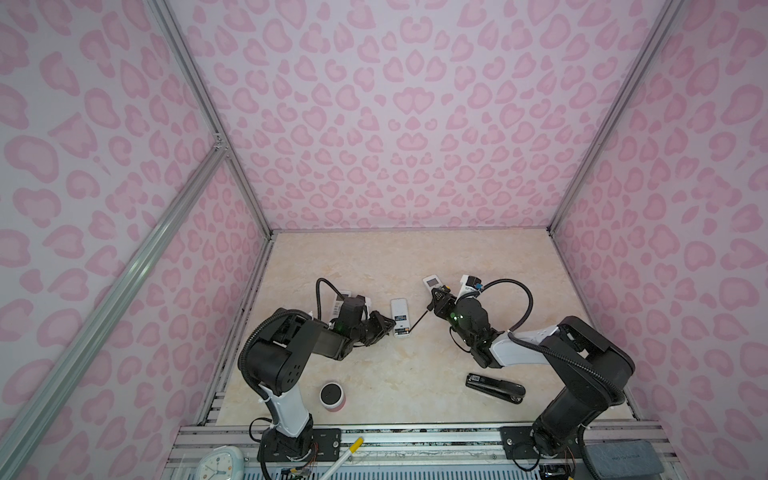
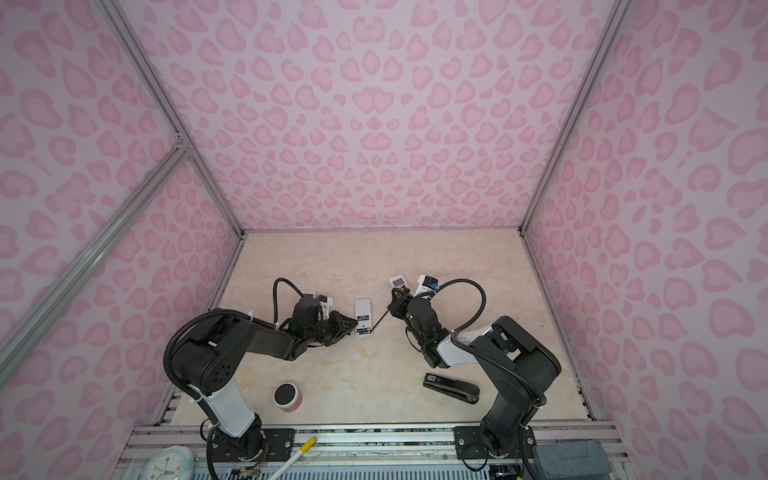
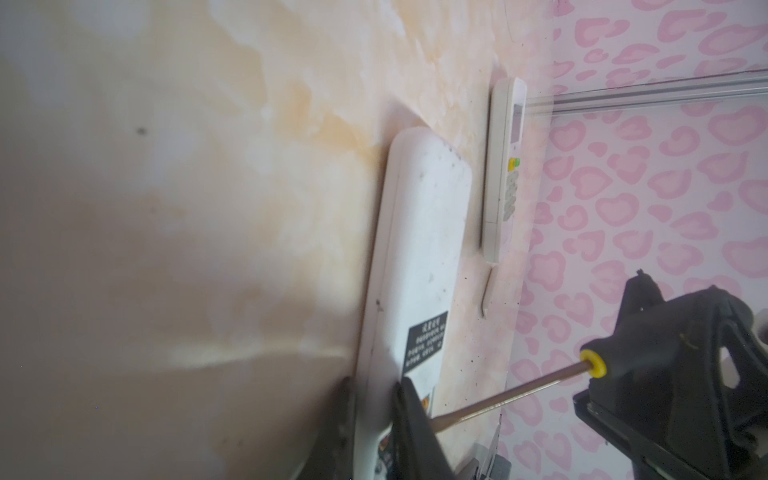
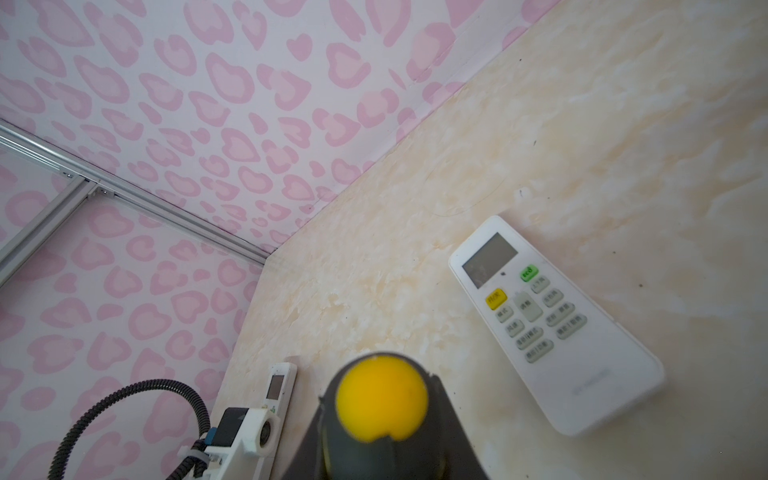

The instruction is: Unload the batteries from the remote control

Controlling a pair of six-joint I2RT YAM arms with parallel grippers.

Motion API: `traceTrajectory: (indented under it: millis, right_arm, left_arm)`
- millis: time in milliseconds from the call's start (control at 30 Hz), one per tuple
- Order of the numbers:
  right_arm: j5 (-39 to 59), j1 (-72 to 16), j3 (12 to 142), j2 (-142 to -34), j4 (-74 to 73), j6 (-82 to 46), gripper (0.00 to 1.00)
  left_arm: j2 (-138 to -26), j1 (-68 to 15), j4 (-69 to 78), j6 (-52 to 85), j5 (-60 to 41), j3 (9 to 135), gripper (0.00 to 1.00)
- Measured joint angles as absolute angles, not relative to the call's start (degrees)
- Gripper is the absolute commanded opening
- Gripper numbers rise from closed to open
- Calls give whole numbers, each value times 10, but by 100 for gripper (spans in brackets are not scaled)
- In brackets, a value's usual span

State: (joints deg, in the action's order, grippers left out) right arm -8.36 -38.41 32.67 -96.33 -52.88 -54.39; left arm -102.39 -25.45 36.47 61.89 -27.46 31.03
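A white remote control (image 1: 400, 316) (image 2: 363, 315) lies face down mid-table, black label up. My left gripper (image 3: 376, 419) is shut on its near end, one finger (image 3: 415, 428) on each side of one long edge. Small orange and dark patches beside that finger may be the batteries; I cannot tell. My right gripper (image 1: 438, 301) (image 4: 382, 440) is shut on a black-handled screwdriver with a yellow cap (image 4: 381, 399). The screwdriver shaft (image 3: 507, 395) (image 1: 419, 321) slants down to the remote's near right edge, and its tip is hidden behind my left finger.
A second white remote (image 1: 432, 283) (image 4: 552, 324) lies face up by the right gripper. A third remote (image 4: 278, 388) sits beyond the left wrist. Nearer the front are a black stapler (image 1: 494, 386) and a pink-and-white cylinder (image 1: 332, 397). Pink patterned walls enclose the table.
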Motion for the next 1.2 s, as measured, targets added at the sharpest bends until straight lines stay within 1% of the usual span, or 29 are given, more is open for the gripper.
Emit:
traceTrajectory:
  millis: [1200]
  right_arm:
    - [-79, -381, 299, -974, -592, -559, 0]
  left_arm:
    - [-1025, -255, 373, 619, -272, 309, 19]
